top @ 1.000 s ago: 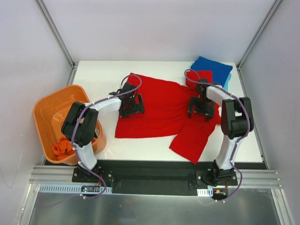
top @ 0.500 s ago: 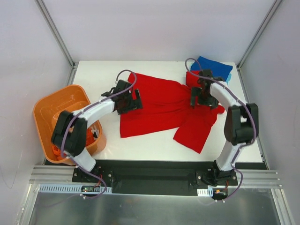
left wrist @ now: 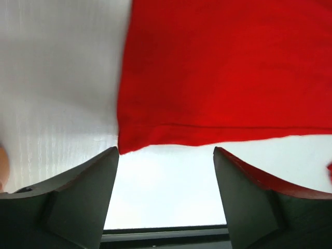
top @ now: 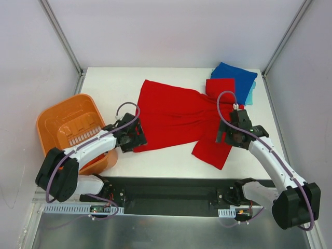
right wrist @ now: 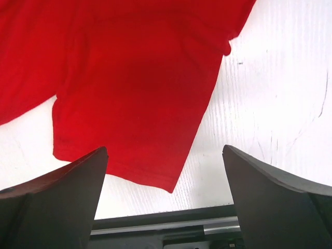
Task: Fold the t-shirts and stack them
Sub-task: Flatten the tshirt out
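Observation:
A bright red t-shirt (top: 176, 113) lies spread flat on the white table, one sleeve (top: 212, 148) pointing to the near right. A folded royal blue shirt (top: 237, 76) lies at the far right corner with a light teal one (top: 250, 96) peeking from under it. A red patch (top: 220, 86) touches the blue shirt's left side. My left gripper (top: 136, 137) is open and empty at the red shirt's near left corner (left wrist: 155, 136). My right gripper (top: 231, 136) is open and empty over the sleeve's right edge (right wrist: 135, 98). An orange-red shirt lies in the basket, partly hidden by my left arm.
The rigid orange basket (top: 61, 122) stands at the table's left edge, right beside my left arm. The black rail (top: 171, 187) runs along the near edge, and shows in both wrist views. Walls enclose the table at the back and sides.
Both grippers have pulled back from the far part of the red shirt toward the near edge. The shirt stays spread flat. Both stay open.

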Motion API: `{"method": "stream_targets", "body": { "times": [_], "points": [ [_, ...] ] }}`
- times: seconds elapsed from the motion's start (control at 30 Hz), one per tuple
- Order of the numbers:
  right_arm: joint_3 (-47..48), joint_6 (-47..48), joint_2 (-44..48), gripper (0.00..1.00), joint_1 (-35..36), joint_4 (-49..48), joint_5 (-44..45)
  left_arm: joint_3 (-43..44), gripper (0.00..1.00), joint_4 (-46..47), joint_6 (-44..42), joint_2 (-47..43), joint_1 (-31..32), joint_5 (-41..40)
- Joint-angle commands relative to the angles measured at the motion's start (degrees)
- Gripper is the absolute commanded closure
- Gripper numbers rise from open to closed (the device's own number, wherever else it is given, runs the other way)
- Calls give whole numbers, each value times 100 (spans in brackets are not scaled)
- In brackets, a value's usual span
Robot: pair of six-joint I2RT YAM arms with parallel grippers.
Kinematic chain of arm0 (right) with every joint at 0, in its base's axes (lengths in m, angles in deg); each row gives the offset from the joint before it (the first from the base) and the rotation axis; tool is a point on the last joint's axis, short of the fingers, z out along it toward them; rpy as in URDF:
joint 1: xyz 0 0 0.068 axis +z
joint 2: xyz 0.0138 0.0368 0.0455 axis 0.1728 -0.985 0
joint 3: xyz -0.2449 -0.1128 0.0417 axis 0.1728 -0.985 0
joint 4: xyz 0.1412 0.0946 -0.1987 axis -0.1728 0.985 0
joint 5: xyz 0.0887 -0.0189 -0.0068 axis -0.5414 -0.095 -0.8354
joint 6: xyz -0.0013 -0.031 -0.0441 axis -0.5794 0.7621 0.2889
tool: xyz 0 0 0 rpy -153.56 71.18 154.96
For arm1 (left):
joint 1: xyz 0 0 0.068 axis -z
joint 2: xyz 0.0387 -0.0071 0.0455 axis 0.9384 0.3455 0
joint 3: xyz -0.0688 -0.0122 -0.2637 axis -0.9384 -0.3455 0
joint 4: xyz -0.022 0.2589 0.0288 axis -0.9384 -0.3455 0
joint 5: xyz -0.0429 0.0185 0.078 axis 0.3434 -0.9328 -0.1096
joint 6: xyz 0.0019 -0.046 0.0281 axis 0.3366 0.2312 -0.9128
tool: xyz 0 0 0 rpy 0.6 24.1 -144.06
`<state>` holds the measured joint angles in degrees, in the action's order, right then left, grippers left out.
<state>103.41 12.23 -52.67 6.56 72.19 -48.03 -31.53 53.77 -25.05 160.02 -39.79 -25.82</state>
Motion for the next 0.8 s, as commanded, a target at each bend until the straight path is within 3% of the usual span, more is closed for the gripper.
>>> {"method": "stream_targets", "body": {
  "times": [0.0, 0.2, 0.43, 0.57, 0.6, 0.63, 0.67, 0.77],
  "points": [
    [-152, -225, 365, 3, -16, -105, -42, 49, 34, -232, 406, 421, 76, -330],
    [-284, -278, 393, 3, -8, -149, 2, 251, 50, -277, 468, 1195, 111, -338],
    [-407, -225, 252, 3, -8, -149, -51, 365, 51, -452, 468, 1442, 111, -576],
    [-460, -304, 199, 3, 1, -132, -42, 331, 75, -514, 451, 1363, 111, -558],
    [-460, -313, 173, 3, 18, -97, -42, 330, 89, -514, 451, 1336, 111, -541],
    [-495, -331, 155, 3, 45, -70, -33, 322, 95, -523, 442, 1275, 111, -549],
    [-512, -400, 155, 3, 80, -44, -16, 313, 100, -540, 442, 1240, 111, -558],
    [-591, -541, 120, 3, 395, 132, -33, 313, 100, -566, 433, 1108, 112, -523]
  ]
}}
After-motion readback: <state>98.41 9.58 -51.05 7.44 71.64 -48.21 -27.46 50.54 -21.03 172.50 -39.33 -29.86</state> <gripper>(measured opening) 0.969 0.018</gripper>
